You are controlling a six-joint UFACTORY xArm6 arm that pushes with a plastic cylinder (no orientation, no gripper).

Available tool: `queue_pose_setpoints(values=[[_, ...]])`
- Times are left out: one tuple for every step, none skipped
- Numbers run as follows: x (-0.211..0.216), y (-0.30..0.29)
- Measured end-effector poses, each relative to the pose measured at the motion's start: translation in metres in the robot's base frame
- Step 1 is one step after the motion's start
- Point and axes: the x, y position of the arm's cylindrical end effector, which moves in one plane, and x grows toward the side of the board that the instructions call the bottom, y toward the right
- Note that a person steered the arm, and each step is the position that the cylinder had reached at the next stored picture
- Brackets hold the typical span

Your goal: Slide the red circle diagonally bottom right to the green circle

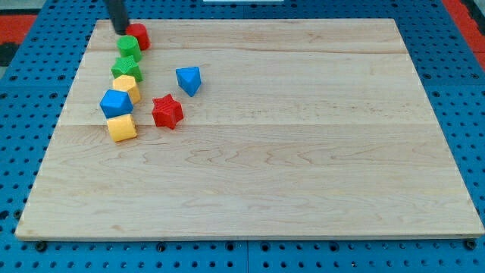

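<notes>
The red circle (139, 35) lies at the table's (303, 152) top left corner, touching my tip (121, 30) on the tip's right. The arm carries a rod, not a hand, so no open or closed state applies. The green circle (128, 47) sits just below the red circle, touching it. Block count: eight. Two red: circle and star (167, 111). Two green: circle and star (126, 67). Two blue: one (116, 103) in the left column, one (189, 80) apart to the right. Two yellow: one (127, 86) mid-column, one (121, 127) at the column's bottom.
</notes>
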Motion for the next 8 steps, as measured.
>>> queue_pose_setpoints(values=[[0.003,0.038],[0.003,0.027],[0.007,0.045],[0.020,0.048],[0.037,0.039],[0.053,0.039],[0.063,0.040],[0.034,0.067]])
